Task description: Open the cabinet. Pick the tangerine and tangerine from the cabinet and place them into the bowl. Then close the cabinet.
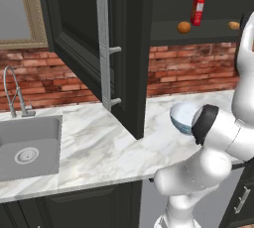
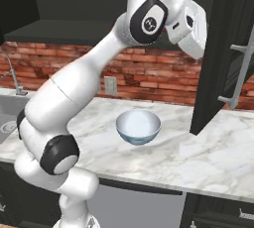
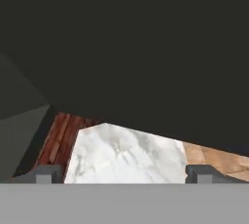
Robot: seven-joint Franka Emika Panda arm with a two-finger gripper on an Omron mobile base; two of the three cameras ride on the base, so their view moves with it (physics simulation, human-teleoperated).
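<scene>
Meanwhile cabinet (image 1: pixel 124 48) open, tangerines (image 1: pixel 184 27) shelved, tool (image 3: pixel 124 174) spread empty

In the left base view the arm (image 1: pixel 218 138) covers the right side of the bowl (image 1: pixel 181 116), and its upper part covers the right end of the cabinet (image 1: pixel 124 48) shelf, so the second tangerine (image 1: pixel 233 25) shows just beside it. The cabinet door runs off the top edge. The sink (image 1: pixel 30 145) is cut by the left edge. In the hand view the fingers (image 3: pixel 48 173) show as tips alone, and the dark surface above them is too plain to tell apart.
</scene>
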